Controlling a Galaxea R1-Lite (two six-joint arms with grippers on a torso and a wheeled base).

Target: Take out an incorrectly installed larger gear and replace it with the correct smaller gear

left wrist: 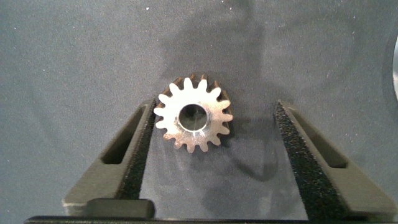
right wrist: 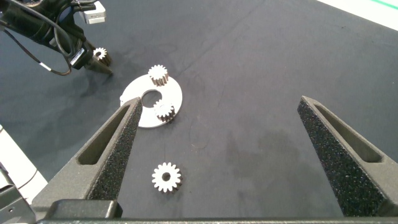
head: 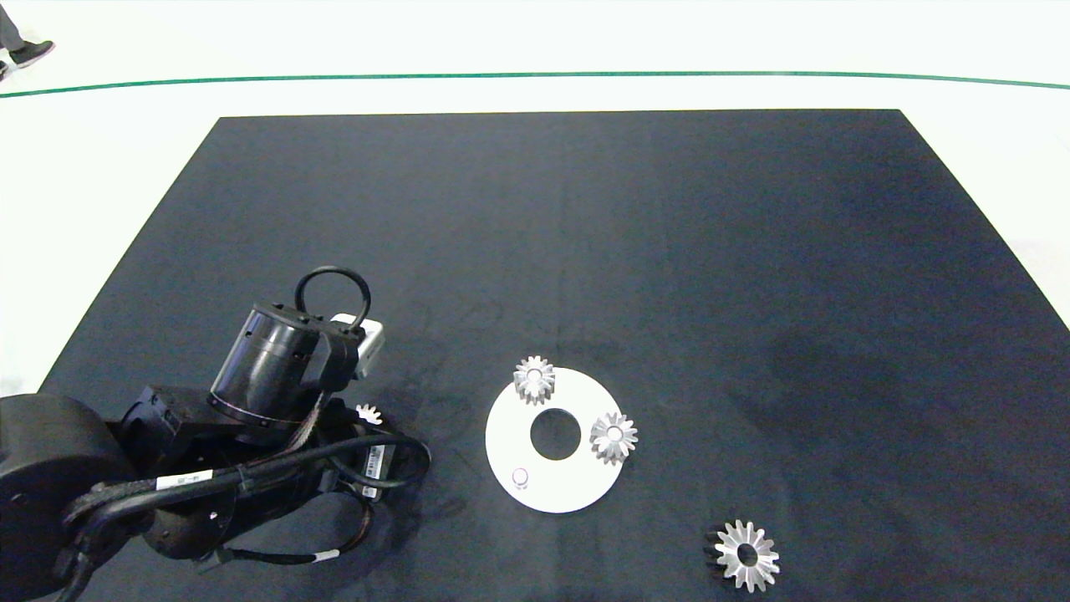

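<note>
One smaller gear (left wrist: 193, 121) between wide-open left gripper (left wrist: 211, 158) fingers, touching one finger; off-centre closing could push it aside.

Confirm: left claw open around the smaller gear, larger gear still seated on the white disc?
Wrong on the larger gear: the head view shows it lying on the dark mat, off the white disc. The left claw is open around the smaller gear.

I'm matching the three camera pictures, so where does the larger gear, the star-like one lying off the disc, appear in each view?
Head view: the larger gear lies on the dark mat near the bottom edge, right of the white disc.
Left wrist view: not in it; the gear between the left tool's fingers is the smaller gear.
Right wrist view: low, left of centre, nearer than the disc.
Shared landmark: the white disc.
</note>
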